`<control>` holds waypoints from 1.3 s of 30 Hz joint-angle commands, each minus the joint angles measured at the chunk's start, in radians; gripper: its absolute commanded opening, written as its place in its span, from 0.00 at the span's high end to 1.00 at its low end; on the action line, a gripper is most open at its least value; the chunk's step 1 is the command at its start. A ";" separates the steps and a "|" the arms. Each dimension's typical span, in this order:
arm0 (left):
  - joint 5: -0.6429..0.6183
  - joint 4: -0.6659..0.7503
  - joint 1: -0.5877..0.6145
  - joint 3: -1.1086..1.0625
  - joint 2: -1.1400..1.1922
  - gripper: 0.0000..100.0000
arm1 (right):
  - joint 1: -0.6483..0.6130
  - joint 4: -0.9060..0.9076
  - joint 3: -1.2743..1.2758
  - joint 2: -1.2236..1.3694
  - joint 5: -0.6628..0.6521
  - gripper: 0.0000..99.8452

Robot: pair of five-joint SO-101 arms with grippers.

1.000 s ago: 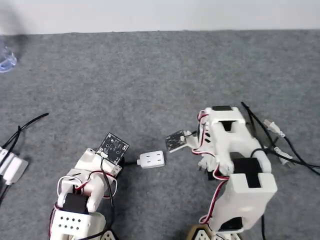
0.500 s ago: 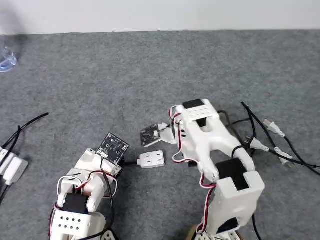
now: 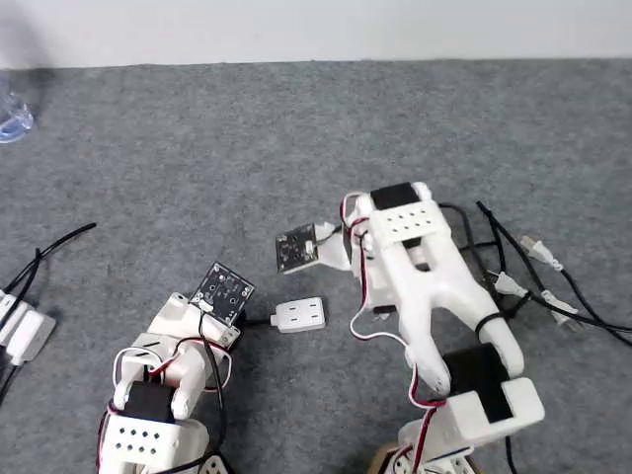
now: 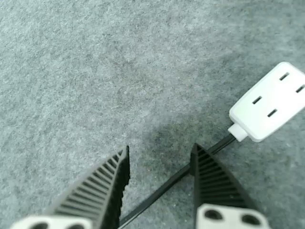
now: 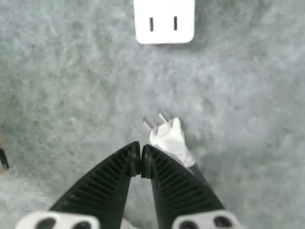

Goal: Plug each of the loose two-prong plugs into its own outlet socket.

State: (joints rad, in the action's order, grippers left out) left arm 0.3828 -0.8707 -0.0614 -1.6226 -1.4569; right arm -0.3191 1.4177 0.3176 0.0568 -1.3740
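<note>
A white outlet strip [image 3: 299, 314] lies on the grey carpet between the two arms. My right gripper [image 5: 141, 145] is shut, and a white two-prong plug [image 5: 167, 135] juts out beside one finger. Its prongs point toward the outlet strip [image 5: 165, 21] a short way ahead. In the high view the right gripper [image 3: 331, 239] hangs just right of the strip. My left gripper [image 4: 160, 149] is open low over the carpet, with the strip's black cord [image 4: 176, 179] running between its fingers. The outlet strip [image 4: 269, 102] lies just beyond them.
Loose plugs [image 3: 506, 286] on black cords [image 3: 583, 316] lie on the carpet right of the right arm. More cords and a white flat piece [image 3: 25, 334] sit at the left edge. A clear object [image 3: 12, 117] is at the far left.
The right arm has swung left from beside the loose plugs to a spot just right of the outlet strip. The left arm has not moved.
</note>
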 commanded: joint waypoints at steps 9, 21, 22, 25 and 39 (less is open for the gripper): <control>0.008 0.028 -0.005 0.002 -0.009 0.80 | 0.102 -0.438 0.192 -0.041 -0.063 0.87; 0.008 0.028 -0.006 0.002 -0.009 0.80 | 0.136 -0.249 0.114 -0.039 -0.203 0.81; 0.008 0.028 -0.006 0.002 -0.009 0.80 | 0.136 -0.248 0.117 -0.039 -0.222 0.81; 0.008 0.028 -0.006 0.002 -0.009 0.80 | 0.137 -0.197 0.120 -0.042 -0.278 0.81; 0.008 0.028 -0.006 0.002 -0.009 0.80 | 0.116 -0.168 0.152 -0.031 -0.414 0.82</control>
State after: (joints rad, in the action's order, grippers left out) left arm 0.3828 -0.8707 -0.0614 -1.6226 -1.4569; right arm -0.1979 1.2413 0.4833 0.0537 -1.7637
